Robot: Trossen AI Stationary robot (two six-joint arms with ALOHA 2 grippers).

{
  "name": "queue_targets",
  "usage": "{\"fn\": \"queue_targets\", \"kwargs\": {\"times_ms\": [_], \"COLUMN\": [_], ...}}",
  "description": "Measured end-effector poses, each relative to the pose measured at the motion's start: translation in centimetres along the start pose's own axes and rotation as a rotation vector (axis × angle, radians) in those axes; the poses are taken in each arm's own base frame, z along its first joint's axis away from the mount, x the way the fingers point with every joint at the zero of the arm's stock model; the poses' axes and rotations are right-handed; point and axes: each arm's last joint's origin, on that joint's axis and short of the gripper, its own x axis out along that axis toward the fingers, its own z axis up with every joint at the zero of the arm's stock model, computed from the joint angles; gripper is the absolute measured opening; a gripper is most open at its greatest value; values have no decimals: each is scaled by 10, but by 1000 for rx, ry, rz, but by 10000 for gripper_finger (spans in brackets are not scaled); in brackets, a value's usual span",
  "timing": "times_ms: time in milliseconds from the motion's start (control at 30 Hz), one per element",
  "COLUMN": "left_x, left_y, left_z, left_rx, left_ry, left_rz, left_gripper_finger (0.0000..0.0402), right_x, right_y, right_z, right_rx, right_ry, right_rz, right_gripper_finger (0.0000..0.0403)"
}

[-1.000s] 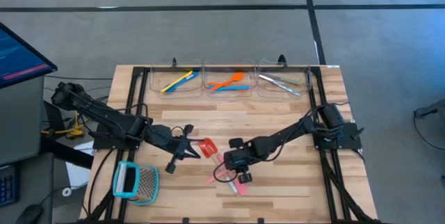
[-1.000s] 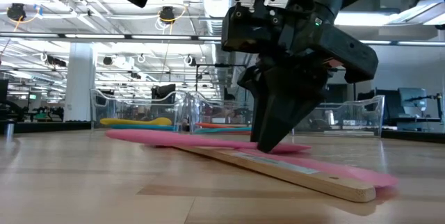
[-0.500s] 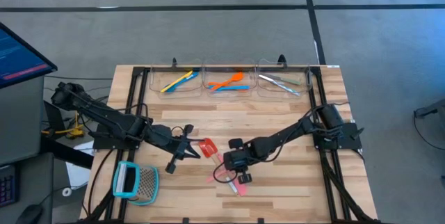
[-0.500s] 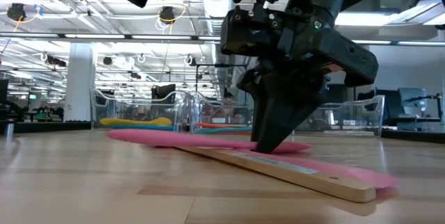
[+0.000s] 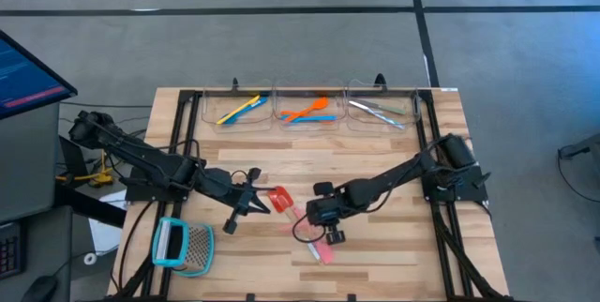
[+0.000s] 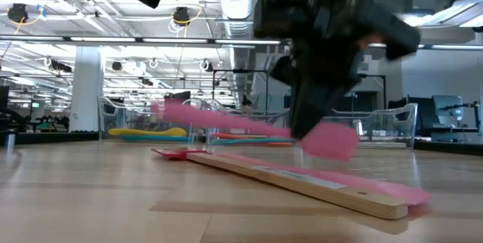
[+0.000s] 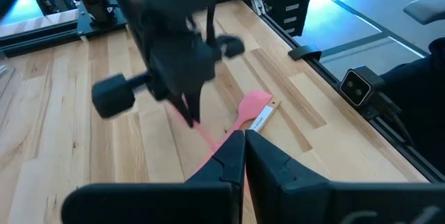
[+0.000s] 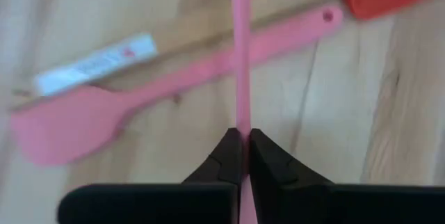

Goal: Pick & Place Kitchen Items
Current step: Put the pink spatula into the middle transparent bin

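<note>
My right gripper point(image 5: 325, 234) hangs over the table's middle, shut on a slim pink utensil point(image 6: 226, 121) that is off the wood. Under it lie a second pink spatula point(image 8: 139, 92) and a wooden-handled spatula point(image 6: 302, 183) with a red head point(image 5: 279, 199), side by side on the table top. To the left of these my left gripper point(image 5: 265, 206) is shut on nothing; its closed fingers point(image 7: 233, 156) point at the pile. My right gripper pinches the pink utensil's thin handle point(image 8: 240, 109) between its two fingers, close to the wide head point(image 6: 332, 140). The fingers come steeply from above. The utensil is lifted clear and tilted, its handle end point(image 6: 167, 110) higher than the head.
Three clear bins stand along the far edge: yellow and blue utensils point(image 5: 242, 108), orange and blue ones point(image 5: 307, 110), silvery metal pieces point(image 5: 380, 110). A teal-framed mesh tool point(image 5: 181, 244) lies near the front left. Black rails point(image 5: 439, 218) run along both table sides.
My right gripper has taken hold of the pink utensil and risen. The utensil, which lay flat across the wooden handle, is now lifted clear and tilted. The other pink spatula and the wooden one have stayed on the table.
</note>
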Motion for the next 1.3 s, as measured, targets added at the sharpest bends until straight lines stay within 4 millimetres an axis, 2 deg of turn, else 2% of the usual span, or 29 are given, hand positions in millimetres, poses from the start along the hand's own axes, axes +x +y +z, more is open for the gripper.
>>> {"fn": "queue_targets", "kwargs": {"times_ms": [167, 367, 667, 900, 1000, 1300], "left_x": [0, 0, 0, 0, 0, 0], "left_y": [0, 0, 0, 0, 0, 0], "left_z": [0, 0, 0, 0, 0, 0], "left_rx": [0, 0, 0, 0, 0, 0], "left_ry": [0, 0, 0, 0, -1, 0], "left_rz": [0, 0, 0, 0, -1, -1], "left_gripper_finger": [2, 2, 2, 2, 2, 2], "right_x": [-35, -74, -121, -126, -125, -129], "right_y": [-2, -5, 2, 18, 18, -13], "right_z": [1, -6, -17, -19, -19, -16], "right_rx": [20, 47, 102, 80, 78, 120], "right_ry": [-27, -46, -135, -170, -174, -173], "right_rz": [-45, -177, -415, -458, -495, -635], "right_gripper_finger": [1, 1, 0, 0, 0, 0]}}
